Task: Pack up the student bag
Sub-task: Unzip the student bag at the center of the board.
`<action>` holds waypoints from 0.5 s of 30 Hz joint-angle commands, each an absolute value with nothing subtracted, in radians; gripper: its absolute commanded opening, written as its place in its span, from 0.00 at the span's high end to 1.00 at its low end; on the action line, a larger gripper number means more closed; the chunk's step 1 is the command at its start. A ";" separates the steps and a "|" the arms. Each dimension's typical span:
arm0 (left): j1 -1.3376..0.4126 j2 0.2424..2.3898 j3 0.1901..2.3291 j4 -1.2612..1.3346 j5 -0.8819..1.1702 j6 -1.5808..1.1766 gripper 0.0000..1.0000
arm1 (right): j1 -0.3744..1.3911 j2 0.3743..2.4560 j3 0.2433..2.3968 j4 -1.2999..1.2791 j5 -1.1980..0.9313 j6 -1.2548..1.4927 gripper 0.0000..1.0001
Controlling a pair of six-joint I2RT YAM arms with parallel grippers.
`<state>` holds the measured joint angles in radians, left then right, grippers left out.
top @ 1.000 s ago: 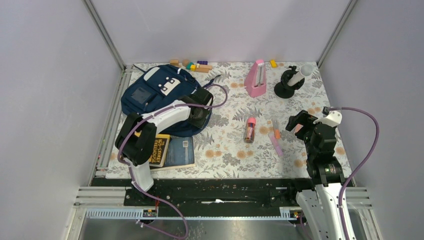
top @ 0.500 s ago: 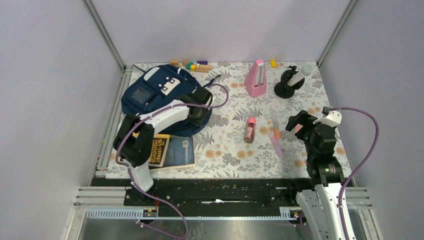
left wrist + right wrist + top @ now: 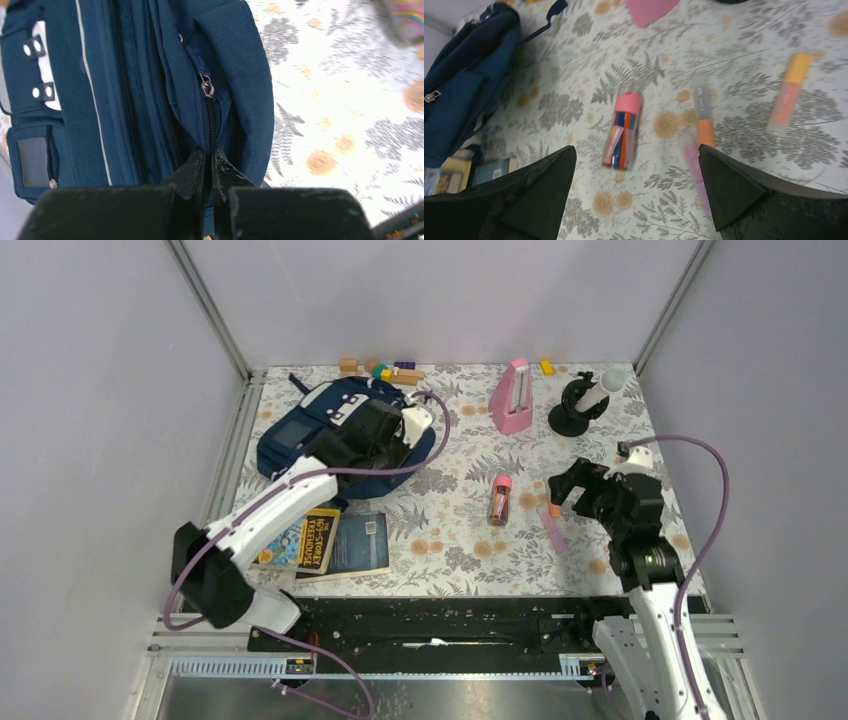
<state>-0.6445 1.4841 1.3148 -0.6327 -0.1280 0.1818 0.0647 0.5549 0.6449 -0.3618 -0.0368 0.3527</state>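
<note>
1. Step in hand, as I judge it: getting the bag (image 3: 290, 435) open. Nothing looks packed yet.
2. The bag lies at the far left of the worktop (image 3: 460, 540), close to the left rail (image 3: 232, 470), with its front pocket up.
3. The left pincer (image 3: 209, 159) is closed tight on navy fabric at the zip seam, just below the zip pull (image 3: 206, 89). I cannot tell how far the zip is undone.
4. The right pincer (image 3: 572, 490) stands wide and holds nothing. It hovers above the pen tube (image 3: 621, 131) and loose pens (image 3: 704, 120) at mid-right.
5. The next move probably calls for lifting or drawing that seam aside so the mouth gapes. A fabric pinch can slip, so a slow pull suits. The zip pull itself may need a fresh grip.
6. Edges: the rail and back corner hem the bag on the left and behind. The books (image 3: 345, 543) lie just nearside of it, partly under the left arm.
7. Open room lies to the bag's right, bare up to the tube. The box (image 3: 512, 398) and stand (image 3: 580, 408) are well apart, at the back.
</note>
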 commanded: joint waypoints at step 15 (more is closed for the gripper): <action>-0.847 1.207 1.045 -0.632 0.005 0.163 1.00 | 0.297 0.971 0.767 -0.087 -0.357 0.772 0.02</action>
<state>-0.7990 1.2682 1.0695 -0.6640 -0.0143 0.1848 0.1738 0.9249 0.7605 -0.2455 -0.3958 0.5957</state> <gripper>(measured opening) 0.018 0.994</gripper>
